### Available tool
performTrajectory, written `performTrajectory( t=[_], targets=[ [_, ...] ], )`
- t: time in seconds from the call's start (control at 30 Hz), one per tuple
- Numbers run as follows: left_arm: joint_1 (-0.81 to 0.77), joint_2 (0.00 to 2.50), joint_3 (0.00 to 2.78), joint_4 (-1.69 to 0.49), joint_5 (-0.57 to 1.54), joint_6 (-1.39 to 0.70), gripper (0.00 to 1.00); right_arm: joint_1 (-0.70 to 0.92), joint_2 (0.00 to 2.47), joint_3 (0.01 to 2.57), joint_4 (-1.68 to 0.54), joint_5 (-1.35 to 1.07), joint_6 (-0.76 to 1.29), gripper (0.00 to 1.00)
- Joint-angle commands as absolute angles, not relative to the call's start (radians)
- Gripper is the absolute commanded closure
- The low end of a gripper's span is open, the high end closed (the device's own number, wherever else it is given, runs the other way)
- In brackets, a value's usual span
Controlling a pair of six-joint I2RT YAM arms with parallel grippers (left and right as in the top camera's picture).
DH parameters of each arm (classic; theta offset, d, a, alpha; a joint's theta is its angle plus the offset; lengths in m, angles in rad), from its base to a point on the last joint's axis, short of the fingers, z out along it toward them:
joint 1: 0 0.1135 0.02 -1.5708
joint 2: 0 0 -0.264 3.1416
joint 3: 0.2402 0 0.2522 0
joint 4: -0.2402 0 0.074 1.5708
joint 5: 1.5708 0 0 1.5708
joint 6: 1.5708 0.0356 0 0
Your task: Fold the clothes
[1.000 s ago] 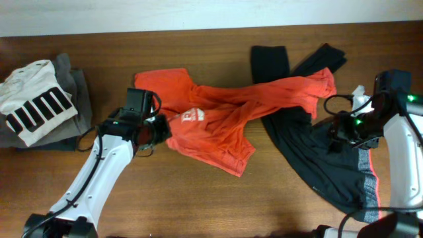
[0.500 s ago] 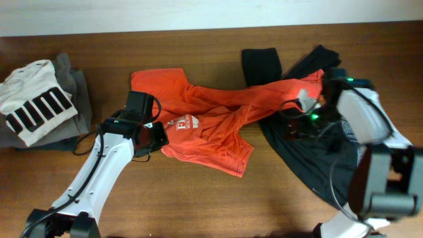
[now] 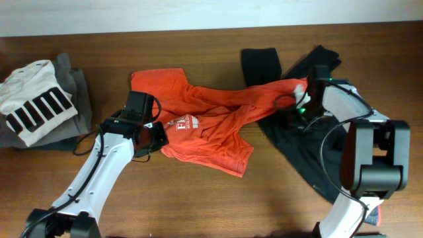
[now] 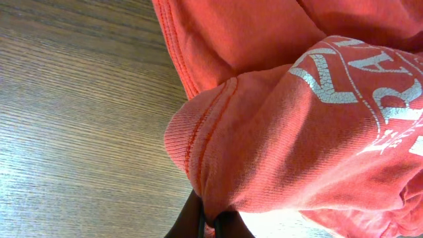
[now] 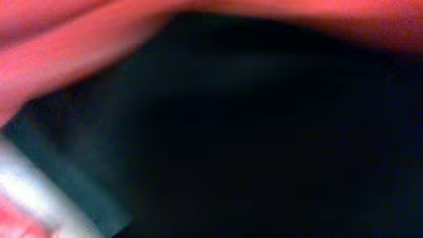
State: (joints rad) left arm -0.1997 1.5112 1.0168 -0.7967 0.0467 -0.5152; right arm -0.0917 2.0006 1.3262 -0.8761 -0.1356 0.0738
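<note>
An orange T-shirt (image 3: 211,122) with white lettering lies crumpled across the middle of the table, with one part stretched right over a black garment (image 3: 310,162). My left gripper (image 3: 156,136) is shut on a fold of the shirt's left edge; in the left wrist view the fingers (image 4: 215,223) pinch the orange fabric (image 4: 297,145) just above the wood. My right gripper (image 3: 299,104) sits at the shirt's right end, over the black garment. The right wrist view is a dark blur of black cloth (image 5: 264,145) with orange (image 5: 59,59) along the top; its jaws do not show.
A folded stack, a white top with black stripes (image 3: 36,102) on grey clothes (image 3: 76,99), lies at the far left. The black garment's legs (image 3: 261,65) reach toward the back edge. Bare wood (image 3: 198,205) lies along the front.
My right arm has swung left from the table's right side onto the shirt's right end. The shirt shifted slightly left. My left gripper keeps its hold and has barely moved.
</note>
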Motion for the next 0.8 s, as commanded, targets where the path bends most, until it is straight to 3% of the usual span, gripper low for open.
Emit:
performTrajectory(
  t=[0.0, 0.27, 0.57, 0.67, 0.77],
  targets=[
    [-0.194, 1.517, 1.015, -0.799, 0.022, -0.498, 1.00, -0.263, 2.071, 1.356, -0.889, 0.260, 0.266, 0.62],
    [-0.194, 1.517, 1.015, -0.797, 0.020, -0.498, 1.00, -0.614, 2.071, 1.533, -1.036, 0.165, 0.361, 0.58],
    [-0.194, 1.517, 1.015, -0.798, 0.018, -0.498, 1.00, -0.804, 2.069, 1.642, -1.148, 0.141, 0.480, 0.57],
    [-0.194, 1.517, 1.015, -0.795, 0.018, -0.498, 1.00, -0.793, 2.046, 1.695, -1.159, -0.043, 0.325, 0.57],
    [-0.194, 1.517, 1.015, -0.793, 0.018, -0.499, 1.00, -0.716, 2.009, 1.732, -1.126, -0.429, 0.036, 0.56]
  ],
)
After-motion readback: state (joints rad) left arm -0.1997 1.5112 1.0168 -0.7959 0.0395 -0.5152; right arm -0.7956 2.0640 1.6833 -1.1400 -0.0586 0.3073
